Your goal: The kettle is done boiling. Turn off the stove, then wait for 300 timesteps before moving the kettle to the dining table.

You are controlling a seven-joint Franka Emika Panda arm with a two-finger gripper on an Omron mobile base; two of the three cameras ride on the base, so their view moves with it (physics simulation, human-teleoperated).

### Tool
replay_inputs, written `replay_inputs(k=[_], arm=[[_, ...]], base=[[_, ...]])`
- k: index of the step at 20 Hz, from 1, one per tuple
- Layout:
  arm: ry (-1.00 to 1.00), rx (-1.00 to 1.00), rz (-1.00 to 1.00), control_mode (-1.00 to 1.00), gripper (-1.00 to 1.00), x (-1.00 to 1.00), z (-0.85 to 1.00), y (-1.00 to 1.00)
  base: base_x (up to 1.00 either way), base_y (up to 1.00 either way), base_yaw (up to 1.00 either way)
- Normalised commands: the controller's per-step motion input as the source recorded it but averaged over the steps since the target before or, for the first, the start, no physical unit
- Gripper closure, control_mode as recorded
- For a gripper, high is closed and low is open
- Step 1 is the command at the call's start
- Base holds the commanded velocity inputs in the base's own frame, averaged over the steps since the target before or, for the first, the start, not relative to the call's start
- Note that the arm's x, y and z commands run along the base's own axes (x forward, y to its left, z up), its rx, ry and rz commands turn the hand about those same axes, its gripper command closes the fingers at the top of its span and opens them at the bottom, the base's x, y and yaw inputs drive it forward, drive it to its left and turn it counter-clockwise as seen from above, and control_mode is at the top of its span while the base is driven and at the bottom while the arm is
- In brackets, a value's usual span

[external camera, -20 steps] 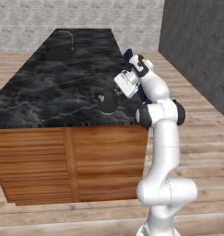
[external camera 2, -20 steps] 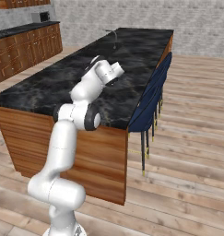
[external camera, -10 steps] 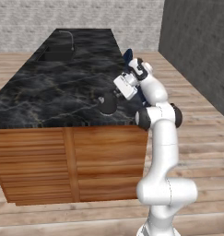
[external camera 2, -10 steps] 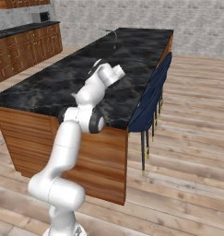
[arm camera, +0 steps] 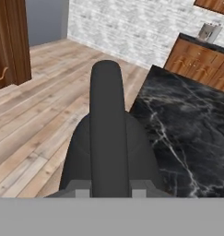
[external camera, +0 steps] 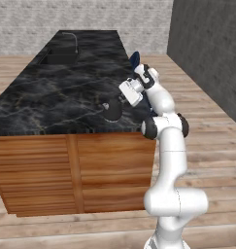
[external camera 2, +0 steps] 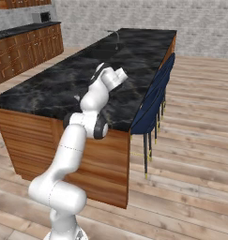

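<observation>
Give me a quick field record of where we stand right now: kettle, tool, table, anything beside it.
kettle: dark kettle at the near right end of the dining table, close to the edge; whether it rests on the top or hangs just above it cannot be told
tool: tool shut on the kettle's arched handle, seen from the hand view
arm: reaches up from the floor by the table's near right corner
sink: basin with faucet at the table's far end
seating: blue chairs along the table's right side
</observation>
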Motion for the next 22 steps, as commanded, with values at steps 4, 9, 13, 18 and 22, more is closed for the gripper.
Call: replay_inputs(k=[4,9,13,18,22], arm=[[0.00,0.00,0.00,-1.00,1.00,0.32,-0.06,0.00],[0.00,0.00,0.00,-1.00,1.00,0.31,-0.10,0.00],[0.01,0.00,0.00,-1.00,1.00,0.24,-0.10,0.00],[0.02,0.00,0.00,-1.00,1.00,0.25,-0.09,0.00],[0.03,0.00,0.00,-1.00,1.00,0.34,-0.06,0.00]], base=[[0.00,0.00,0.00],[0.00,0.00,0.00],[0.00,0.00,0.00],[0.00,0.00,0.00],[0.00,0.00,0.00]])
